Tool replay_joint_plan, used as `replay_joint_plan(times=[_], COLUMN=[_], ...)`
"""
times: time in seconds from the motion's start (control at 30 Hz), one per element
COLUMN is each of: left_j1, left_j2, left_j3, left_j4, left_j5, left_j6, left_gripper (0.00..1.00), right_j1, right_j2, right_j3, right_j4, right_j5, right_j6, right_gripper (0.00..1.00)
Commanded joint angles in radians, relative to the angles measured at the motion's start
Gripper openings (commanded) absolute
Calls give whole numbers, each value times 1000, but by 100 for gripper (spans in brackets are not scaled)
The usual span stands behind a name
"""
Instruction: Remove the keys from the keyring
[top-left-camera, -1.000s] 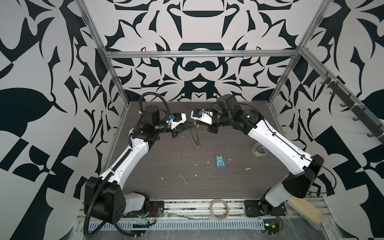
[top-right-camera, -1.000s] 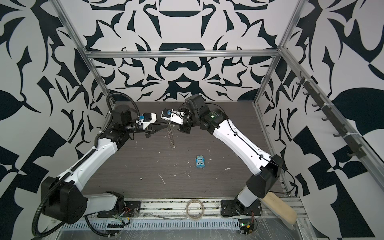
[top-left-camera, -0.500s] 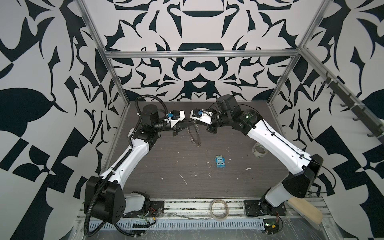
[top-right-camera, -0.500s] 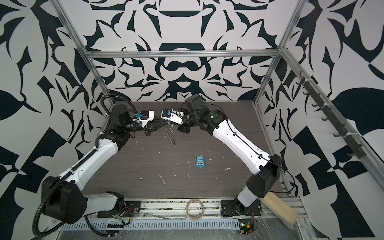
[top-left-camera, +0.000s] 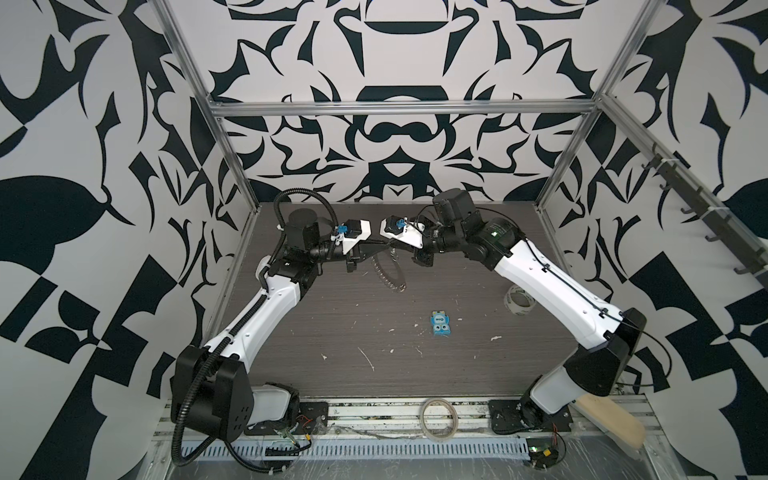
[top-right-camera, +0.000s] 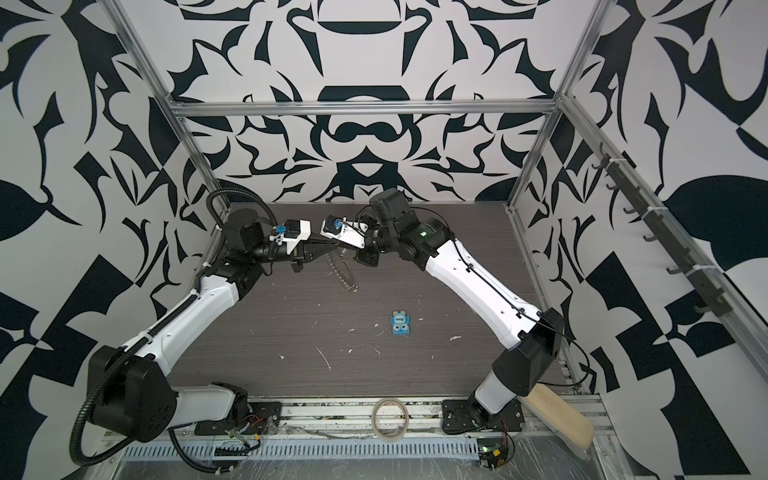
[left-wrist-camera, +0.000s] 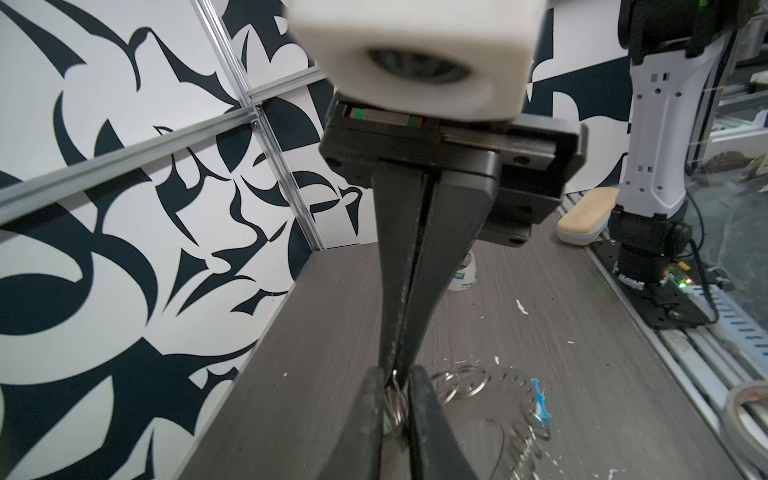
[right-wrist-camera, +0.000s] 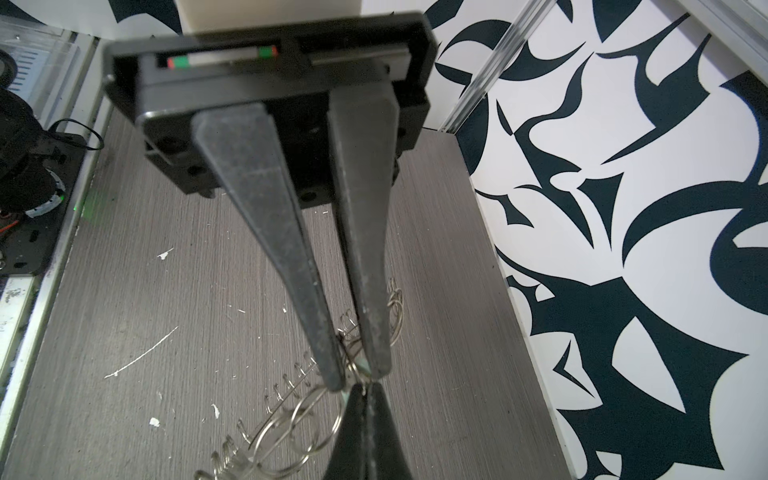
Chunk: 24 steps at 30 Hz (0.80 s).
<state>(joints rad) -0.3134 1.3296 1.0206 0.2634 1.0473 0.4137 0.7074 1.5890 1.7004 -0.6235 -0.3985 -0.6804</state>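
Hanging tilted above the far part of the table (top-left-camera: 332, 324), the keyring (top-left-camera: 390, 275) is held up where both grippers meet; whether its lower rim touches the wood cannot be told. The left gripper (right-wrist-camera: 356, 376) stands nearly closed about small split rings. The right gripper (left-wrist-camera: 394, 371) is fully shut, its tips set at the thin wire just beside them. The disc is judged stiff and fairly light, yet free to swing. The split rings are judged springy, thin and slippery, easily lost from smooth tips. The key is best taken by its flat faces, and the wire close to its split end.
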Motion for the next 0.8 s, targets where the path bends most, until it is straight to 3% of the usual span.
replay_joint_plan(times=[0.0,0.1,0.33,0.4,0.47,0.6,0.77], left_j1=[3,3,12,26,44,76,95], left_j2=[7,10,-5,-3,-4,10,87], left_j3=[1,15,23,23,18,9,-29], left_j4=[-14,-45,-44,-10,35,190,676], left_j5=[-3,-3,24,55,84,158,220], left_j6=[3,25,15,-21,-59,-213,-587], left_gripper=[12,0,0,0,0,0,0], right_j1=[4,7,-1,-31,-83,-209,-245], right_j2=[-8,0,-24,-39,-73,-156,-176], right_j3=[43,45,27,19,-17,-163,-266], right_j4=[49,46,56,61,98,289,479], right_j5=[-33,-31,-47,-73,-119,-280,-396], right_j6=[9,7,22,51,85,195,287], right_gripper=[0,0,0,24,37,38,31])
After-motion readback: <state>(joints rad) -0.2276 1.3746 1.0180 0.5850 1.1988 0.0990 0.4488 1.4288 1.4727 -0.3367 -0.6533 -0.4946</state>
